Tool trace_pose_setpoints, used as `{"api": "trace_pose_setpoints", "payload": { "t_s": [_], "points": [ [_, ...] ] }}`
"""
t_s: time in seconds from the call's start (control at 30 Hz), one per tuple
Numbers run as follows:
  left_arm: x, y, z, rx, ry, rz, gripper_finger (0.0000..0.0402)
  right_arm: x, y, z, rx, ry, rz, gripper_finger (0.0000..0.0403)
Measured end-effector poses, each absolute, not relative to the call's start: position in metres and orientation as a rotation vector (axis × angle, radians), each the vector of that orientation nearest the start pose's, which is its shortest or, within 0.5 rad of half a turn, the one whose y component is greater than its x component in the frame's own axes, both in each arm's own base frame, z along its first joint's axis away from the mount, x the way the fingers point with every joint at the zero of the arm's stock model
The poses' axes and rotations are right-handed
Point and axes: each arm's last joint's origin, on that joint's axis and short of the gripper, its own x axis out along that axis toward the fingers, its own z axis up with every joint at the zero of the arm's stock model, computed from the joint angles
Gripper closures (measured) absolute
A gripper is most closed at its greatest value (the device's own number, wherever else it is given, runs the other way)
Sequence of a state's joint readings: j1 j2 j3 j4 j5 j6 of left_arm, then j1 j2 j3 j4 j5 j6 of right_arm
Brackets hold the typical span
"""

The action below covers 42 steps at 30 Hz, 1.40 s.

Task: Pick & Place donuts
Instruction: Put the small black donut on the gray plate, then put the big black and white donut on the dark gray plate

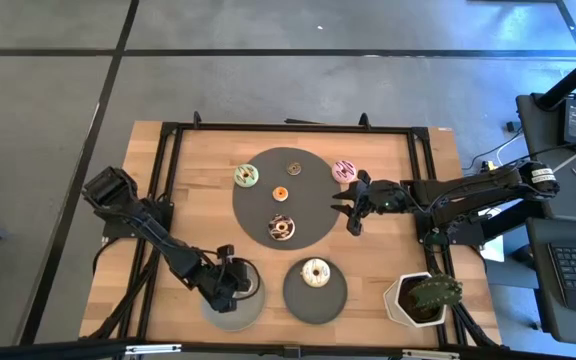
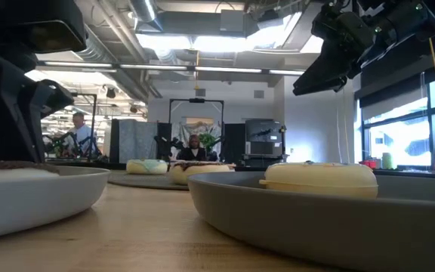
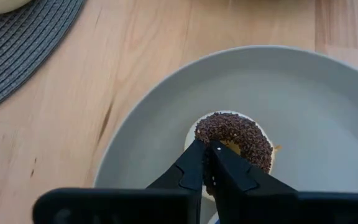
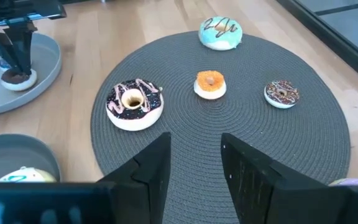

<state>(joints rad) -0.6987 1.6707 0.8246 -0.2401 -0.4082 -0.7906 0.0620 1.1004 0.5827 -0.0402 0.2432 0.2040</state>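
The left gripper stands over the light grey plate at the front left of the bench, its jaws pressed together on the rim of a chocolate-sprinkled donut that sits on the plate floor; whether the donut is lifted or resting cannot be told. The right gripper hovers at the right edge of the round woven mat, jaws parted and holding nothing. On the mat lie a green-iced donut, a small orange one, a small dark one and a dark-iced donut with pale drizzle; a pink-iced donut sits at the mat's right rim, just beside the right gripper. A white-iced donut rests on the dark plate at front centre. A potted plant stands at the front right corner. Handling: the donuts appear to be light, rigid toy rings with smooth icing, so they are likely to slip or tip under an off-centre pinch. Recommended hold is across one wall of the ring, one jaw in the hole and one outside, or across the full width on the mini sizes. Fragility looks low; rolling after release is the main hazard.
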Motion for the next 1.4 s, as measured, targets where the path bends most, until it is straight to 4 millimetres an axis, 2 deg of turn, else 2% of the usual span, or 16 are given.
{"api": "trace_pose_setpoints", "payload": {
  "t_s": [0.47, 0.57, 0.77, 1.0, 1.17, 1.4],
  "points": [
    [0.235, -0.183, 0.139, -0.154, 0.95, 0.104, 0.0338, 0.225, 0.007, 0.22, 0.141, 0.52, -0.236, 0.026],
    [0.235, -0.183, 0.139, -0.134, 0.953, 0.09, 0.0323, 0.228, 0.009, 0.226, 0.157, 0.457, -0.17, 0.026],
    [0.235, -0.183, 0.139, -0.13, 0.956, 0.086, 0.0301, 0.24, 0.013, 0.239, 0.072, 0.289, -0.027, 0.026],
    [0.235, -0.182, 0.14, -0.069, 0.945, 0.077, 0.0281, 0.258, 0.016, 0.231, -0.075, 0.279, 0.044, 0.026],
    [0.236, -0.178, 0.149, -0.03, 0.903, 0.072, 0.0272, 0.279, 0.026, 0.233, -0.102, 0.313, 0.122, 0.026],
    [0.233, -0.176, 0.166, 0.016, 0.854, 0.023, 0.0276, 0.316, 0.045, 0.217, -0.166, 0.408, 0.156, 0.026]
  ]
}}
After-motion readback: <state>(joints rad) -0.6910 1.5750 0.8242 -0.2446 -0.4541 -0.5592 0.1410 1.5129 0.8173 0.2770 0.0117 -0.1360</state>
